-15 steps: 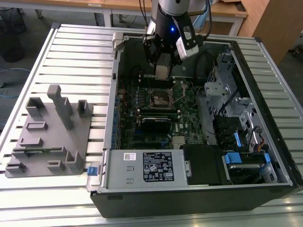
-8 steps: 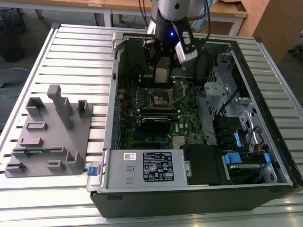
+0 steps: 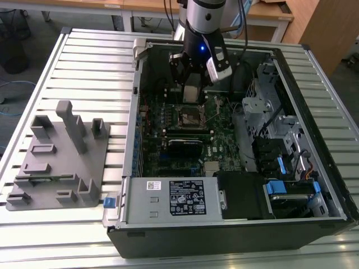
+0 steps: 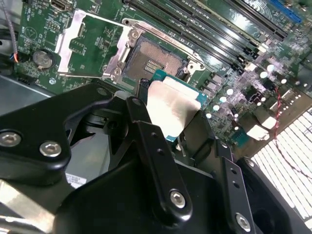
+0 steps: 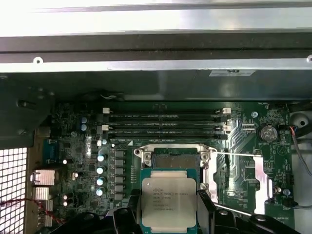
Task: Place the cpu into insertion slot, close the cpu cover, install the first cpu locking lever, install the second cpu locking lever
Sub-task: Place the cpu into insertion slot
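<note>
While the arm reached down into the open computer case [image 3: 224, 241], its gripper [image 3: 192, 94] was clamped on the chip [image 5: 168, 197], with one black finger [image 5: 207, 208] pressed to each of two opposite edges. The chip's dull silver face was turned toward the first wrist camera, and a thin green rim showed around it. It was held level above the green board [image 5: 243, 124], clear of the socket [image 5: 175, 158] and not seated in it. In both wrist views the socket lay just beyond the chip's leading edge, with its dark centre uncovered.

The cover [image 4: 85, 44] was swung open and lay off to one side of the socket, and green board showed through its square window. A thin wire lever [image 5: 234, 155] ran across near its hinge end; I could not tell whether it was latched. On the far side of the socket from the gripper, a row of long black memory sticks [image 5: 165, 127] lay parallel, and a round coin battery [image 5: 265, 131] sat near the cover.

In the exterior view the case rested on a slatted metal table [image 3: 90, 61]. A grey plastic holder [image 3: 56, 162] with upright posts stood on the table to the exterior view's left, well apart from the gripper.
</note>
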Robot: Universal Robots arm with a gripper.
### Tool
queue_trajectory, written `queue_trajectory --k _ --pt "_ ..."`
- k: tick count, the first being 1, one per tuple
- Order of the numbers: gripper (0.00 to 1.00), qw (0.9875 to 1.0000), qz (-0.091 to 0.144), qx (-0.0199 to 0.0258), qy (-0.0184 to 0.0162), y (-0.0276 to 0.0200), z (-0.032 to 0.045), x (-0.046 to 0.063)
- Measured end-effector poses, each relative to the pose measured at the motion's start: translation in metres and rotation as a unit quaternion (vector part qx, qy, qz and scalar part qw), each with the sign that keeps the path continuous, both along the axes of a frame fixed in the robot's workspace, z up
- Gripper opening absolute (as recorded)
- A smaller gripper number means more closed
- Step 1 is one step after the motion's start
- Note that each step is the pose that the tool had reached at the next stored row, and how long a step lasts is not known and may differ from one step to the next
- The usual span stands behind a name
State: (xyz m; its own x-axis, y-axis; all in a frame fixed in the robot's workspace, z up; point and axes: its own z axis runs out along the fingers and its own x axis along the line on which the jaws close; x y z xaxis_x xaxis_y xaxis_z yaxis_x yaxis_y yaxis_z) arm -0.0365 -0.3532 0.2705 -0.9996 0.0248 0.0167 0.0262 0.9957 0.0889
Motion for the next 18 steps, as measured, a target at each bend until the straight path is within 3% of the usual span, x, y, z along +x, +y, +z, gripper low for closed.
queue_trajectory --k 6,18 --pt "0.54 1.0000 0.000 0.0001 -0.0002 0.0000 -0.0085 0.0000" --pt "0.54 1.0000 0.000 0.0000 -0.0002 0.0000 -0.0099 0.0000"
